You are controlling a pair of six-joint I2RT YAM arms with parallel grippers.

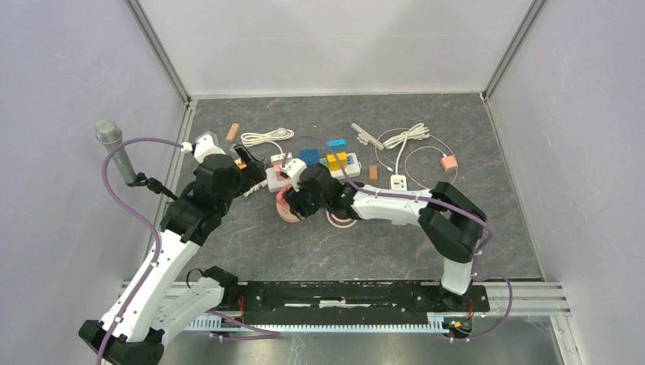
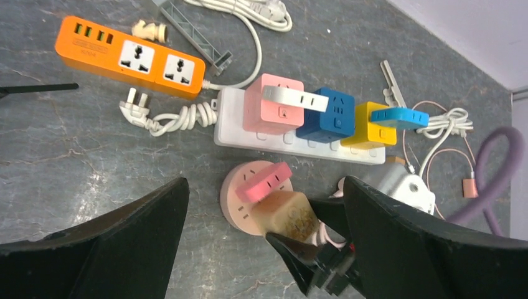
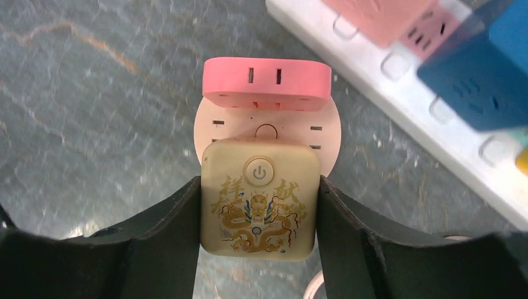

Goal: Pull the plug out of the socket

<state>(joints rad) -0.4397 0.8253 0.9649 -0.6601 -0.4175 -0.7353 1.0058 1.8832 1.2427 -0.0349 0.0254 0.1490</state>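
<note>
A round pink socket (image 3: 329, 128) lies flat on the grey table, also in the top view (image 1: 287, 214) and the left wrist view (image 2: 235, 208). A flat pink adapter (image 3: 266, 83) sits on its far half. A beige plug with a gold dragon and a power button (image 3: 258, 208) sits on its near half; its pins are hidden. My right gripper (image 3: 258, 215) is shut on this beige plug, one finger on each side, as the left wrist view (image 2: 287, 215) also shows. My left gripper (image 2: 264, 187) is open and empty, hovering high to the left of the socket, apart from it.
A white power strip (image 2: 231, 121) with pink, blue and yellow cube adapters lies just behind the socket. An orange power strip (image 2: 131, 57) and a coiled white cable (image 2: 177, 117) lie to its left. More cables and a small white adapter (image 1: 398, 181) are at the right. A microphone (image 1: 114, 144) stands at the left edge.
</note>
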